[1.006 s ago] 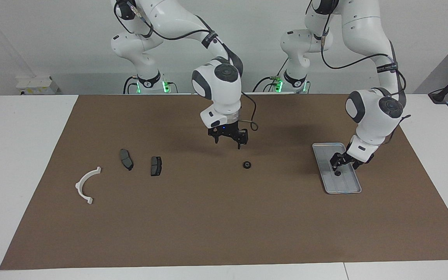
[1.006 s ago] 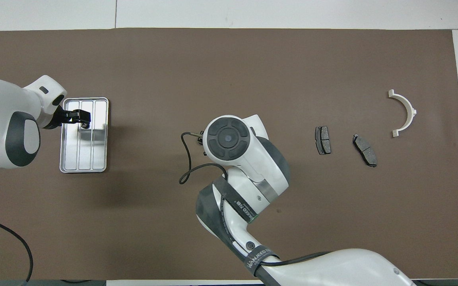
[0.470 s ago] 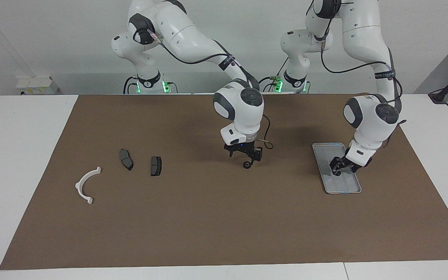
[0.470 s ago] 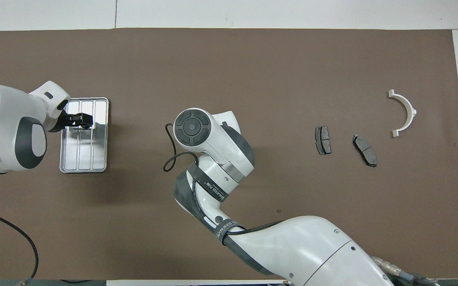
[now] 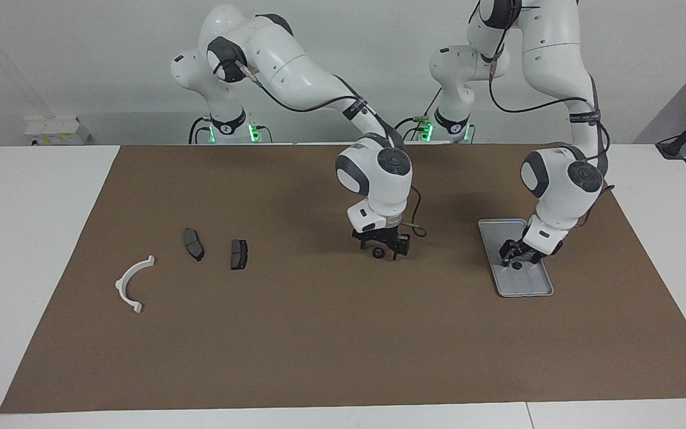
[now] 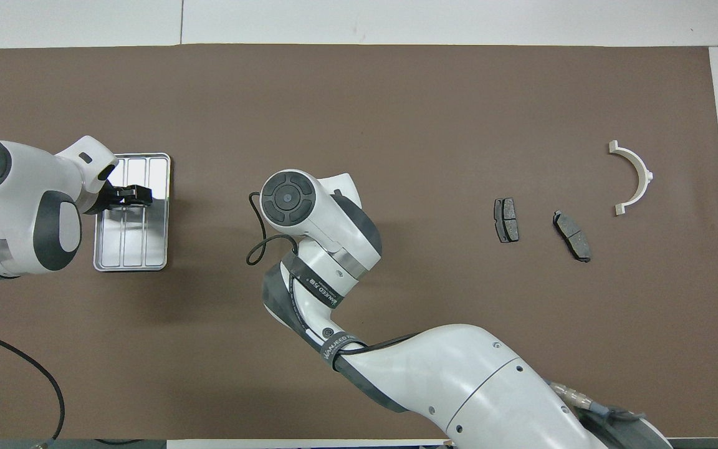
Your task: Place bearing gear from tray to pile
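One small black bearing gear [image 5: 379,253] lies on the brown mat mid-table. My right gripper [image 5: 383,250] is down over it, open, with a finger on either side. The overhead view hides that gear and gripper under the right wrist [image 6: 288,198]. A second bearing gear [image 5: 517,266] lies in the silver tray [image 5: 527,287] at the left arm's end. My left gripper [image 5: 515,258] is low over this gear and open; whether it touches the gear does not show. The pile is a white bracket [image 5: 133,282] and two dark brake pads [image 5: 193,243] [image 5: 239,254] at the right arm's end.
The brown mat [image 5: 319,333] covers most of the white table. From above, the tray [image 6: 128,249], the left gripper [image 6: 129,194], the bracket [image 6: 634,174] and the pads [image 6: 506,220] [image 6: 572,236] show. A loose cable [image 5: 415,229] hangs beside the right wrist.
My right gripper has come down and moved toward the left arm's end, so its fingers now stand around the gear on the mat. The left gripper has shifted slightly over the tray.
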Robot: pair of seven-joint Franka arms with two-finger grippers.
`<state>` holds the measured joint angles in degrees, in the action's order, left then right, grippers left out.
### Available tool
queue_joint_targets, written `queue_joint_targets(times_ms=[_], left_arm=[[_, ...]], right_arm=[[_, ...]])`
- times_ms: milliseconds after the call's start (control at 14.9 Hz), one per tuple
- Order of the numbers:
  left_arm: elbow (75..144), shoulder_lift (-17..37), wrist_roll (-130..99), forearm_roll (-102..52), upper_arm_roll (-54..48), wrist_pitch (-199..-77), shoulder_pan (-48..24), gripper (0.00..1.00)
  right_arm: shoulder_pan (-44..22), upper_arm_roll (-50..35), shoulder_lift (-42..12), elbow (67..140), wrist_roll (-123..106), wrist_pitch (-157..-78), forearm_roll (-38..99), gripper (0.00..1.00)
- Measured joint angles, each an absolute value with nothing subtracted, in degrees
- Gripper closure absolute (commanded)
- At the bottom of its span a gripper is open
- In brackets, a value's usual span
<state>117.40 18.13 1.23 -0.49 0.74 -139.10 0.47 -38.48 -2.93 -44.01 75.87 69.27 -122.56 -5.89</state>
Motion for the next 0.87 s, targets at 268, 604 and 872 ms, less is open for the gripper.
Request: queue_joint_targets(times_ms=[268,604,872], left_arm=[[117.34,17.46,1.18,-1.37,0.20,-139.54,0.27,0.75],[116.81,17.43,1.14,-1.49,-0.03,-139.94,0.18,0.92],[108.05,17.39,0.95,-2.54,-0.05,-128.92,-0.55,0.92]], right_arm=[[-38.37,-2.69,-44.39,75.15,69.28,-122.54,-5.89,0.35],[-38.37,-2.68,-44.20,74.60,69.30,-121.43,-5.88,0.94],[-38.36,-2.64,-44.01,74.58,69.31,-121.18,-5.86,1.00]])
